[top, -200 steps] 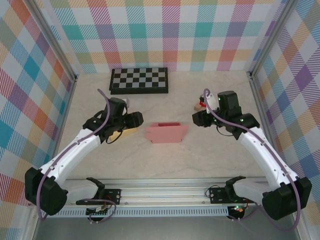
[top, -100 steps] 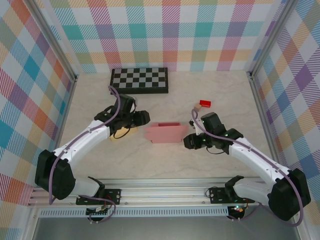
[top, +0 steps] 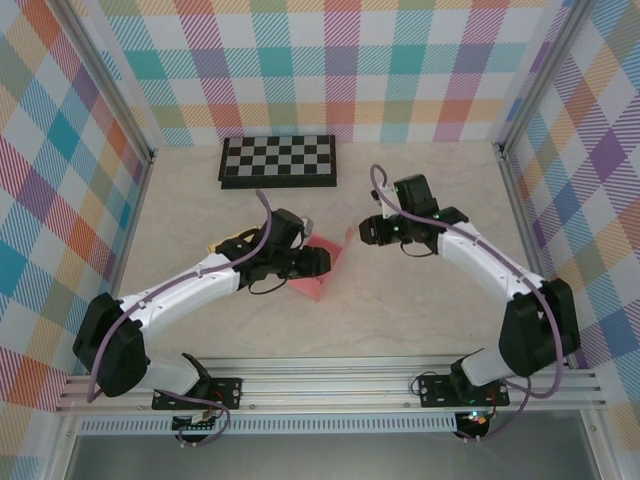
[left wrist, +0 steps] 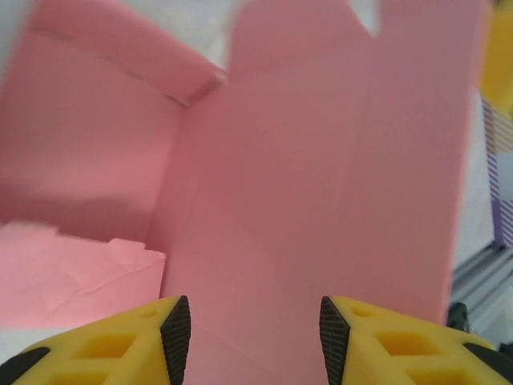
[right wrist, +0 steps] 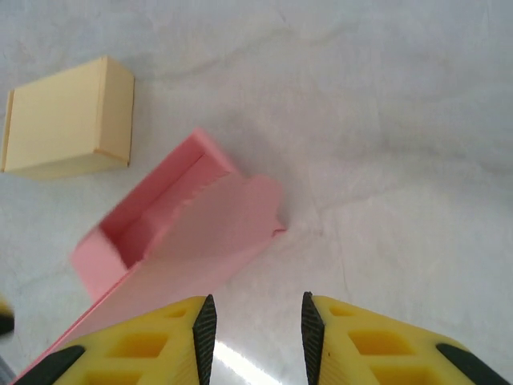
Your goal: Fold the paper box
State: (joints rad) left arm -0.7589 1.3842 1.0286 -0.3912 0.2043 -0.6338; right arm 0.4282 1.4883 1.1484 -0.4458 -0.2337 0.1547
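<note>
Left arm stretches rightward, left gripper [top: 320, 263] at paper box [top: 318, 287]

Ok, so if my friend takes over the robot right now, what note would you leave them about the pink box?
Left gripper: open, right up against a pink panel of the paper box, not clamped on it.
Right gripper: open, holding nothing, above the bare table beside the box's flap.
Things: the box is mid-table; a small yellow box lies near it, not touching.
Done: some walls are folded up.
Left: the wide flap stands up, and the box is not closed.
</note>
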